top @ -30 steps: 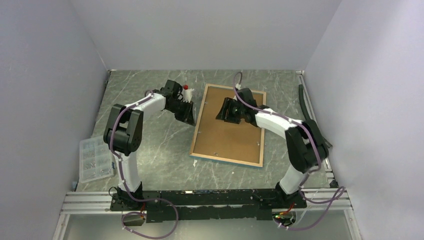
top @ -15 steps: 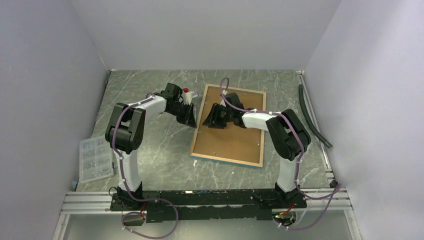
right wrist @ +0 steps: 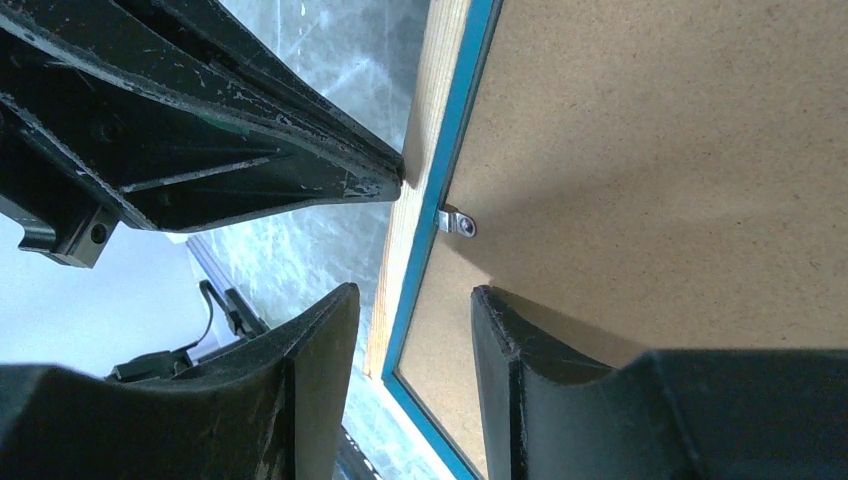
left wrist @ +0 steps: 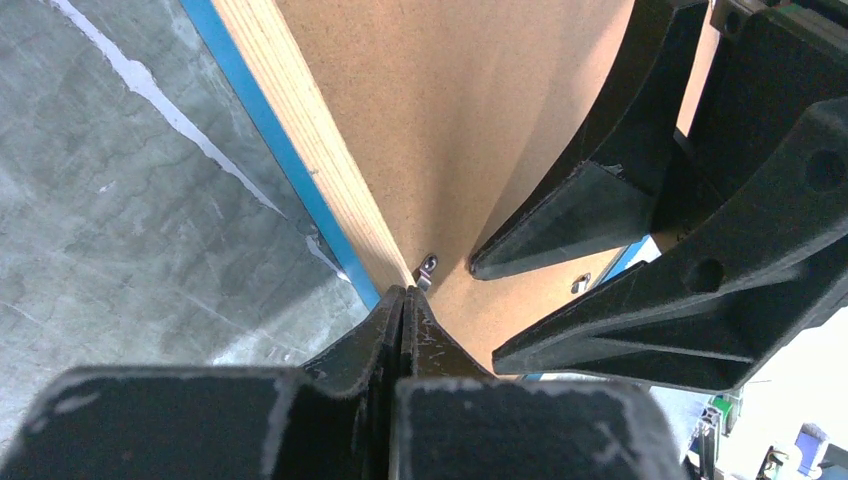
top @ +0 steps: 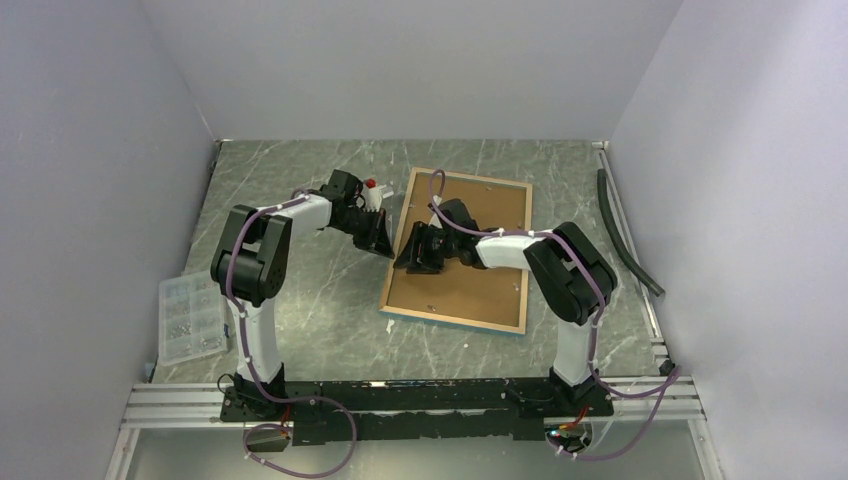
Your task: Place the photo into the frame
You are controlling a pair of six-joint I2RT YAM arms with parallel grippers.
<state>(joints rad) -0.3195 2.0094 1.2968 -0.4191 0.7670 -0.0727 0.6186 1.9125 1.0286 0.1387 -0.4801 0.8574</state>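
Observation:
The frame (top: 455, 322) lies face down on the table, its light wood edge (left wrist: 300, 140) and blue rim (right wrist: 470, 90) showing. A brown backing panel (top: 470, 280) fills it. The photo is hidden. My left gripper (left wrist: 403, 292) is shut with nothing in it. Its tip rests against the frame's left edge beside a small metal tab (left wrist: 427, 268). My right gripper (right wrist: 415, 292) is open and hangs over that same edge, one finger above the table and one above the panel, close to the tab (right wrist: 457, 222). In the top view both grippers (top: 385, 245) (top: 408, 258) meet at the frame's left side.
A clear plastic box of small parts (top: 190, 318) sits at the table's left edge. A small white part with a red tip is fixed to the left wrist. A black hose (top: 625, 240) runs along the right wall.
My right arm has swung left across the backing panel to the frame's left edge. My left gripper has closed and stayed at that edge.

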